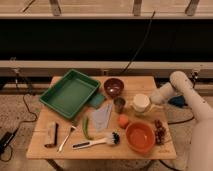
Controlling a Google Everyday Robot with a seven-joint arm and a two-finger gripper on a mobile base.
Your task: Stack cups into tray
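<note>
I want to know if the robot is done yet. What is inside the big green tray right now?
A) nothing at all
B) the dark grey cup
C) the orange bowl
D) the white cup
A: the tray shows only bare green floor, while the dark grey cup stands on the table.
</note>
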